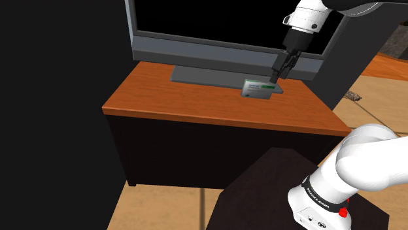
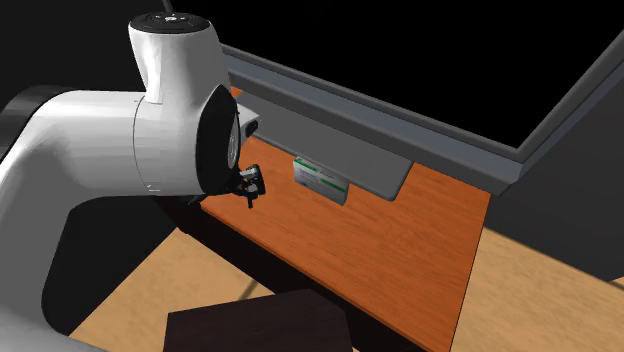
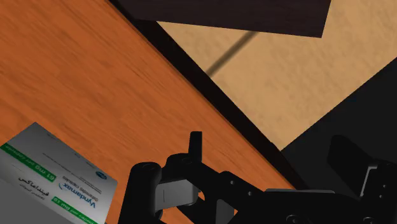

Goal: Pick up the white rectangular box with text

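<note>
Pincer hangs just over one end of the box (spread or pressed together, I cannot tell). White with green stripes and text, the box sits on the tabletop against the screen's grey base.

white box printed "Vyndamax", "61 mg"

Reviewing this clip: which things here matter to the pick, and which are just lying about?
Job: white box with green stripes and text; white arm reaching over it.
Lying about: television; its grey base; orange-brown cabinet; dark stand.
</note>
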